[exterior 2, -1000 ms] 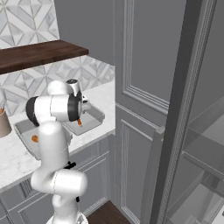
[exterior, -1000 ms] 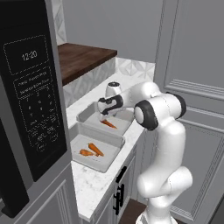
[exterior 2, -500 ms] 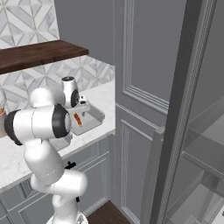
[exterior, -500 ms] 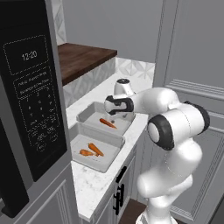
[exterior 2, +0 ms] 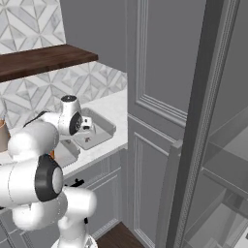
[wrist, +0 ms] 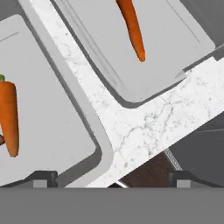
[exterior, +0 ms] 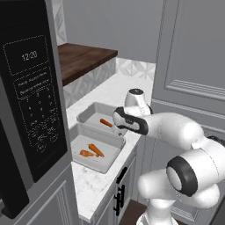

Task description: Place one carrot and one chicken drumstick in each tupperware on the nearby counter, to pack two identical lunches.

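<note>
Now two smooth, shallow grey trays sit side by side on the white marbled worktop (exterior: pixel 127 90): the near tray (exterior: pixel 107 158) holds a tapered carrot (exterior: pixel 95 150) and a drumstick (exterior: pixel 86 153), the far tray (exterior: pixel 90 113) another carrot (exterior: pixel 106 122). Fingers (wrist: pixel 111 178) spread wide, empty, above the worktop edge.

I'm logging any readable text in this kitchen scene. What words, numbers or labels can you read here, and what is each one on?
"12:20" on the display of the black microwave, left base view.
Keypad labels under that display: too small and blurred to read.
No text shows on the tupperware, the carrots or the counter.
</note>
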Motion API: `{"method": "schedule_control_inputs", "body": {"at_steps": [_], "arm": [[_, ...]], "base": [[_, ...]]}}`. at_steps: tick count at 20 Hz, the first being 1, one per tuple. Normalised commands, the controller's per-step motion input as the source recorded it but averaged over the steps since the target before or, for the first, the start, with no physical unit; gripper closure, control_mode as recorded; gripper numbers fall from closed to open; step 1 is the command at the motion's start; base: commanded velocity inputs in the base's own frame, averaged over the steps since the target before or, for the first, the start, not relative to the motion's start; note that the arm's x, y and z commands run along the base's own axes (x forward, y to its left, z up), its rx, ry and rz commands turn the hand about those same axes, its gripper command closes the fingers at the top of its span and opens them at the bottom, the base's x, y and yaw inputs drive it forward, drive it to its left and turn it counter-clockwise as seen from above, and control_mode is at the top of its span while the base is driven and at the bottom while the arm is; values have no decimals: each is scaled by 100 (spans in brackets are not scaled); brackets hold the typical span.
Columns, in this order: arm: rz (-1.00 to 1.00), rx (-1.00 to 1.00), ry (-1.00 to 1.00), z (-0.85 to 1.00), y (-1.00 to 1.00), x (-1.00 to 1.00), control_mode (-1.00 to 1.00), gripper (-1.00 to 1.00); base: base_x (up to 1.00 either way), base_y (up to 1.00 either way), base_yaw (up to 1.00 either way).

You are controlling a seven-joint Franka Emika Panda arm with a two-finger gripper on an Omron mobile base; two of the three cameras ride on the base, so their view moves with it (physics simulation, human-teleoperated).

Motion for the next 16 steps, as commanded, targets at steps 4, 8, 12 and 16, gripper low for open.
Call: {"method": "schedule_control_inputs", "body": {"at_steps": [4, 8, 12, 16], "arm": [[-1, 1, -9, 29, -5, -100, -100, -100], [-7, 0, -1, 64, -21, -100, -100, -100], [-10, 0, 0, 84, -36, -100, -100, -100], [-19, 0, -1, 86, -35, -100, -100, -100]], "base": [[0, 0, 0], [0, 0, 0], [0, 0, 0], [0, 0, 0]]}}
